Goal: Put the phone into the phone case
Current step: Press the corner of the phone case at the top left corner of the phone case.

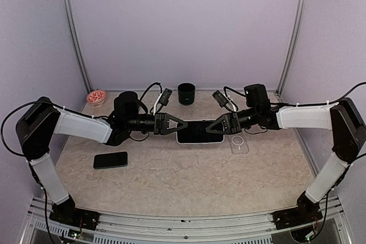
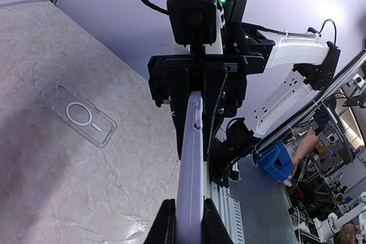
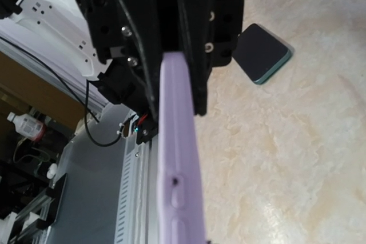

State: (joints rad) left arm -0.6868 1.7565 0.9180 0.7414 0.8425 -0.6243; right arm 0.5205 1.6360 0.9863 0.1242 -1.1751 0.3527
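Both grippers hold a lilac-edged phone between them, above the middle of the table. In the top view it shows a dark face with a pale rim. My left gripper [image 1: 178, 124] is shut on its left end; the lilac edge [image 2: 191, 187] runs between my fingers [image 2: 166, 224]. My right gripper [image 1: 214, 128] is shut on its right end, and the lilac edge [image 3: 180, 158] fills the right wrist view. A dark phone [image 1: 110, 160] lies flat on the table at the left, and also shows in the right wrist view [image 3: 262, 52].
A clear case with a ring [image 1: 240, 143] lies on the table just right of centre, also in the left wrist view [image 2: 79, 114]. A black cup [image 1: 186, 93] stands at the back centre. A small red-and-white bowl [image 1: 95, 96] sits at the back left.
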